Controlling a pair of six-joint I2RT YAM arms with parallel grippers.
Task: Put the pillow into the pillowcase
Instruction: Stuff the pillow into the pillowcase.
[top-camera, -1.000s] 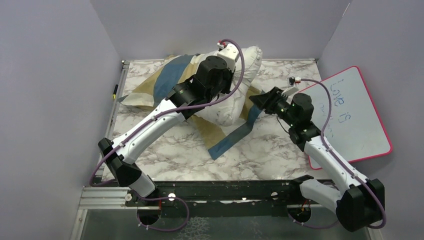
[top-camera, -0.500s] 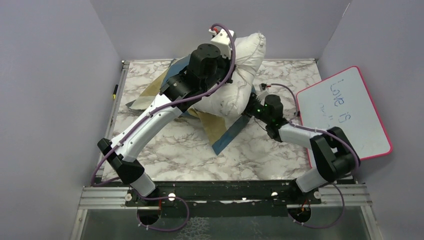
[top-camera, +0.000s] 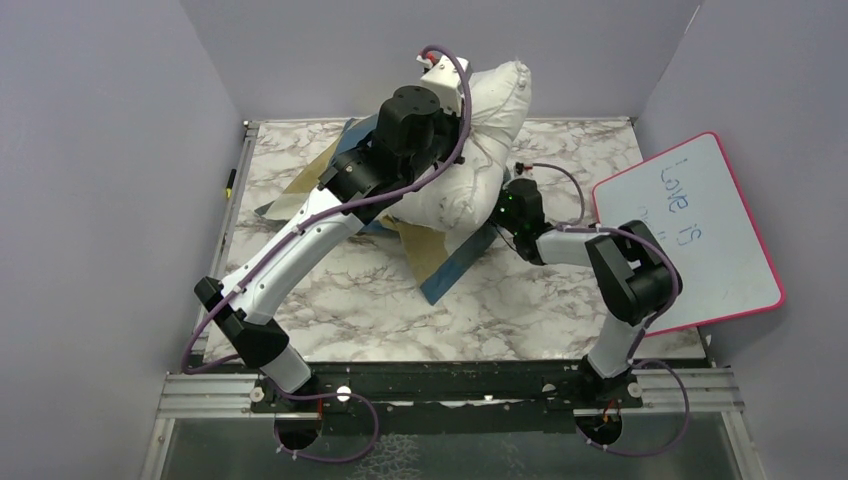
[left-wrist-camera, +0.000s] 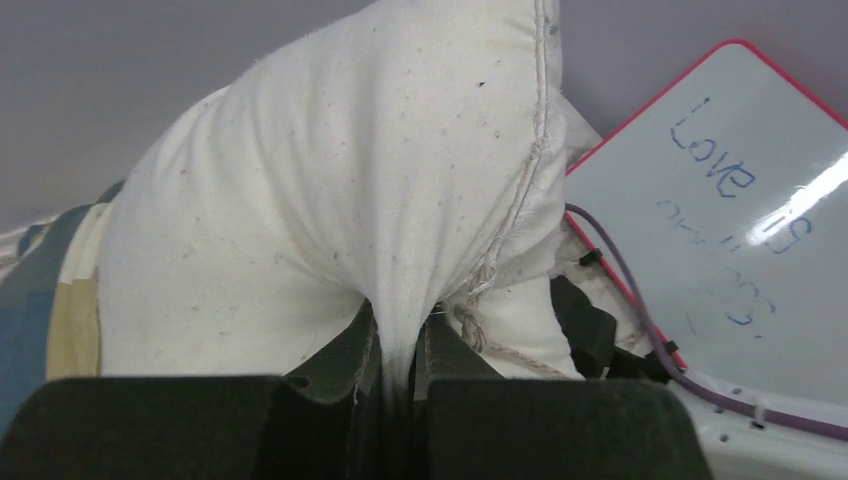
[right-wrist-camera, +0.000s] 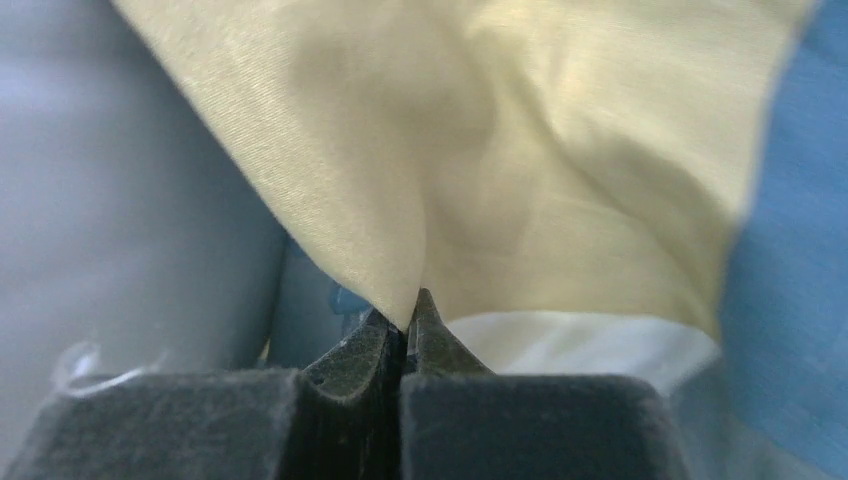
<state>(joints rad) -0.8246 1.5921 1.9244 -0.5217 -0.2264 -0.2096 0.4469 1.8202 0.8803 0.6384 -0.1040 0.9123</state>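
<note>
At the far left of the marble surface (top-camera: 350, 300) the blue, tan and cream pillowcase (top-camera: 432, 258) lies mostly flat, spreading out from under the pillow toward the near middle. The left arm (top-camera: 300, 240) reaches over it, and its jaws are pinched tight on a fold of the pillow (top-camera: 490, 110), which hangs bunched and raised at the far centre, its lower end sagging onto the case; the left wrist view shows the off-white cloth (left-wrist-camera: 330, 180) gathered straight into the closed tips. Just right of the pillow, the right arm (top-camera: 625, 270) is folded low, and its jaws are shut on a thin edge of the tan pillowcase cloth (right-wrist-camera: 500, 180). A whiteboard (top-camera: 700, 230) leans at the far right, apart from all this. By my reading the task is at an early stage: both pieces are gripped, but the pillow is wholly outside the case, and no open mouth is visible. Lifting the edge to open the case, feeding the pillow in and pulling the case over it all remain.
</note>
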